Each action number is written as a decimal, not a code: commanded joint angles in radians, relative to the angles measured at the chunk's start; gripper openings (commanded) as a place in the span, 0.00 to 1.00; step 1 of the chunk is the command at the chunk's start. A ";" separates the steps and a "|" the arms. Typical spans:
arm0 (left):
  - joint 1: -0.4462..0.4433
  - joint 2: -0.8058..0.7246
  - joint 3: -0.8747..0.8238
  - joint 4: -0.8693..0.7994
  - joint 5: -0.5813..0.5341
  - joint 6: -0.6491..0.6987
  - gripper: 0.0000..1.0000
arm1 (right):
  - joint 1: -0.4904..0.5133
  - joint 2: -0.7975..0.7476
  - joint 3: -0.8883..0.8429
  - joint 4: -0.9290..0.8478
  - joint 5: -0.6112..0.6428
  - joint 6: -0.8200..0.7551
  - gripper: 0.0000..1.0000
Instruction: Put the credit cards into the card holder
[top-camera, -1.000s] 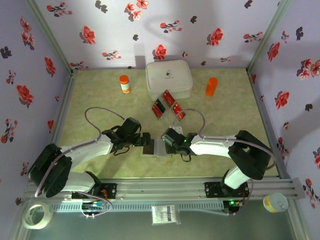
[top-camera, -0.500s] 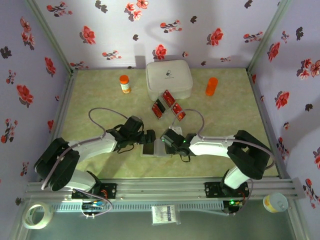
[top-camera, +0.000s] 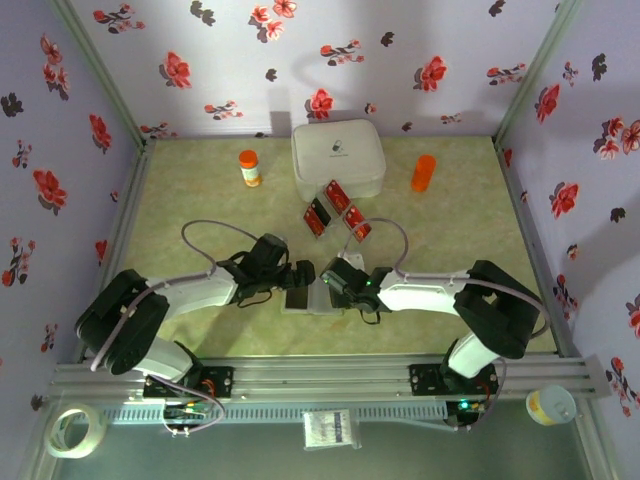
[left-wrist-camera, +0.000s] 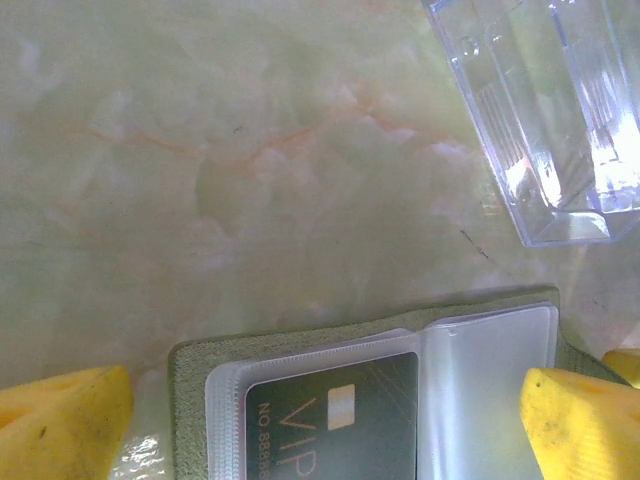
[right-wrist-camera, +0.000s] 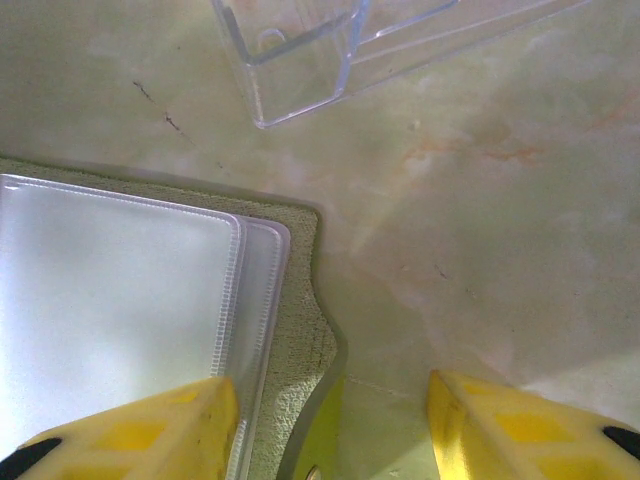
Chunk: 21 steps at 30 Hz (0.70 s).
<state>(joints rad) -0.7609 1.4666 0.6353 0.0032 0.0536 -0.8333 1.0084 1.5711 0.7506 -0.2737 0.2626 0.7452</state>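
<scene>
Top external view: card holder (top-camera: 306, 298) lies open and flat on the tabletop (top-camera: 200, 210), pale inside up, with the left arm (top-camera: 190, 290) reaching in at its left side and the right arm (top-camera: 420, 295) at its right side, both low and close over it. Three loose credit cards (top-camera: 318, 215), red with some dark, stand propped in a clear plastic stand beyond the card holder, between it and a white case (top-camera: 338, 158), apart from both sets of fingers. Left wrist view: left fingers (left-wrist-camera: 60, 425) spread wide and empty, straddling the holder; a dark card (left-wrist-camera: 335, 420) marked VIP already sits in a clear sleeve. Right wrist view: right fingers (right-wrist-camera: 130, 435) also apart and empty, one over the clear sleeves, the holder's olive edge between them; contact cannot be told. The clear plastic stand rests on the table just past the holder's far edge. Judgement: most cards not yet loaded. Cards look thin, stiff and slick, and the stand holds them up, so their raised edges can be pinched; better to catch one across its short width at the edges. Holder looks light and soft and may slide or fold; best pinned by its fabric border, not the flimsy sleeves, while the other fingers feed a card into a sleeve mouth.
</scene>
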 joint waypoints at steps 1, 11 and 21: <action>0.006 0.015 -0.011 0.035 0.024 -0.014 1.00 | 0.008 0.037 -0.011 -0.034 0.019 0.022 0.54; 0.006 0.016 -0.002 0.085 0.087 -0.025 1.00 | 0.007 0.046 -0.011 -0.031 0.018 0.023 0.53; 0.006 -0.080 -0.038 0.125 0.103 -0.060 1.00 | 0.008 0.031 0.017 -0.056 0.013 0.011 0.52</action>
<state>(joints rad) -0.7609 1.4250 0.6106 0.0792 0.1226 -0.8639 1.0092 1.5734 0.7540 -0.2749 0.2630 0.7452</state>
